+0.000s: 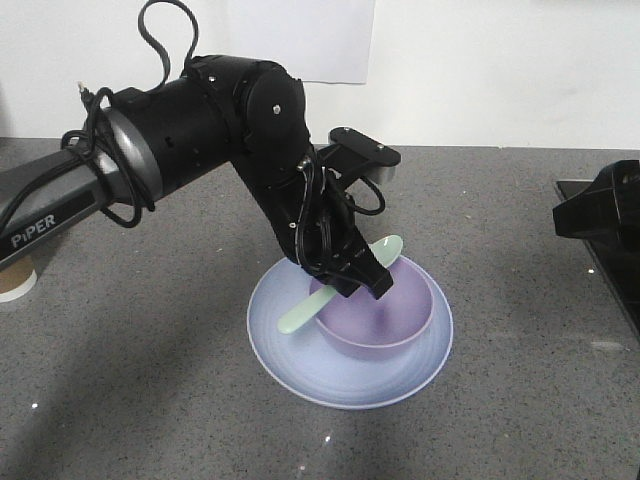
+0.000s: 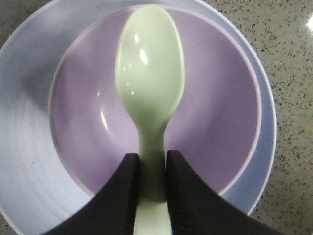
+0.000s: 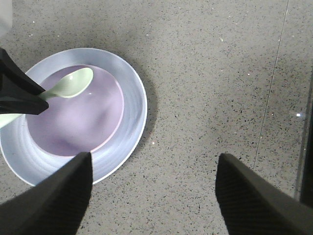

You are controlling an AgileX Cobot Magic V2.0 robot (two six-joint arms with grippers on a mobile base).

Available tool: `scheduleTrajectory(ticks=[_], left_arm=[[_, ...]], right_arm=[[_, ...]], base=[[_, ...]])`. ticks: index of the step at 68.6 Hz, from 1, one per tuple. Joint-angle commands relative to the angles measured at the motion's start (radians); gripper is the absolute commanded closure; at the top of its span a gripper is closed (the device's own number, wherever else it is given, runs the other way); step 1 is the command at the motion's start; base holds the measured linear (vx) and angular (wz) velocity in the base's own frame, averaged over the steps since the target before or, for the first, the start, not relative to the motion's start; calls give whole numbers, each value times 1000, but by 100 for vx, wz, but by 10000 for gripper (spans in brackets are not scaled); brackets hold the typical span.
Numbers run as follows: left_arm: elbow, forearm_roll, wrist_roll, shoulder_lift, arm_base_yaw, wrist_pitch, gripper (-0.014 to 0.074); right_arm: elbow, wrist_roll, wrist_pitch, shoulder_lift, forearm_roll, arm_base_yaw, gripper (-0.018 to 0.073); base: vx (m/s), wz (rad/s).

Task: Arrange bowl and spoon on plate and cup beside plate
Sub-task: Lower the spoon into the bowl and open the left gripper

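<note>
The left hand (image 2: 151,164) is clenched on the handle of the spoon (image 2: 150,83), whose scoop lies over the hollow of the bowl (image 1: 385,325). The bowl sits inside the plate (image 1: 300,370) on the grey worktop (image 1: 520,400). The cup (image 1: 14,282) stands well apart at the left edge, half hidden behind the arm. The right hand (image 3: 154,159) hangs released and empty over bare worktop beside the plate.

Mint-green spoon (image 2: 149,83) sits between the black left gripper (image 2: 151,161) fingers, with the plain lavender bowl (image 2: 220,122) right under it. The plate (image 2: 24,122) beneath is pale blue-lavender, and the counter (image 2: 288,49) is grey with dark and white speckles.
</note>
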Motion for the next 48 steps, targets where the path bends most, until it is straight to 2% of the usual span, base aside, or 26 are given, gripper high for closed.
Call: scheduleTrajectory(ticks=[1,48], left_arm=[[-31,-18,-6,-54,-7,1,462],[-31,-18,-6,-54,-7,1,449]], right_arm=[[-22,-3,-52,-18,15,-6,54],[-22,-2,-53,-18,18,-6,54]], base=[[0,0],[0,0]])
